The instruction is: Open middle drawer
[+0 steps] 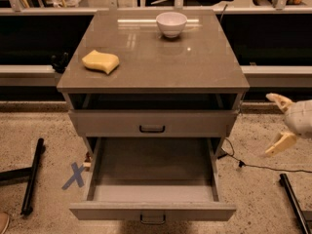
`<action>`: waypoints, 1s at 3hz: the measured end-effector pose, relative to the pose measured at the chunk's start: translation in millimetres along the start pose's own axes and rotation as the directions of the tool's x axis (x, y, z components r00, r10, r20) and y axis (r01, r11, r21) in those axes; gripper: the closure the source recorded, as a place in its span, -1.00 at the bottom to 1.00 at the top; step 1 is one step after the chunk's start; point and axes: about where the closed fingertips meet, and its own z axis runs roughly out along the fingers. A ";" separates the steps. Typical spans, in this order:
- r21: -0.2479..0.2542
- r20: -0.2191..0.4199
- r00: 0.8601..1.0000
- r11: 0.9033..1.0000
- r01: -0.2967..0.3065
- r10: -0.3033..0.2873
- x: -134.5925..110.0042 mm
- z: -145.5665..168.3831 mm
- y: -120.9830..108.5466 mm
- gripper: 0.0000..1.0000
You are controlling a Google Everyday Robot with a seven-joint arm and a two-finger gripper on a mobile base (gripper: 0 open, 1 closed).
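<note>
The middle drawer [152, 211] stands pulled far out of the grey-brown cabinet [151, 57]. Its shallow grey tray [152, 167] is bare, and its small black loop handle [152, 219] shows at the bottom edge of the view. The topmost drawer [152, 123] above it is shut. The lowest drawer is hidden under the open one. My gripper [277, 123] hangs at the right edge of the view, to the right of the cabinet and apart from it. It is open and empty, with its tan fingers [279, 143] spread wide.
A white bowl [171, 23] and a yellow sponge [100, 61] sit on the cabinet top. A blue X of tape [74, 175] marks the floor at left, beside a black bar [32, 177]. A black cable [263, 167] and another bar [294, 201] lie at right.
</note>
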 end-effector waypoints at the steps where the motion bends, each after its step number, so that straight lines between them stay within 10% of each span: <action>1: 0.071 0.006 0.997 0.994 0.079 -0.080 -47.1 -35.8 -33.5 -1.00; 3: 0.164 0.004 0.975 0.961 0.220 -0.224 -139.1 -89.1 -75.0 -1.00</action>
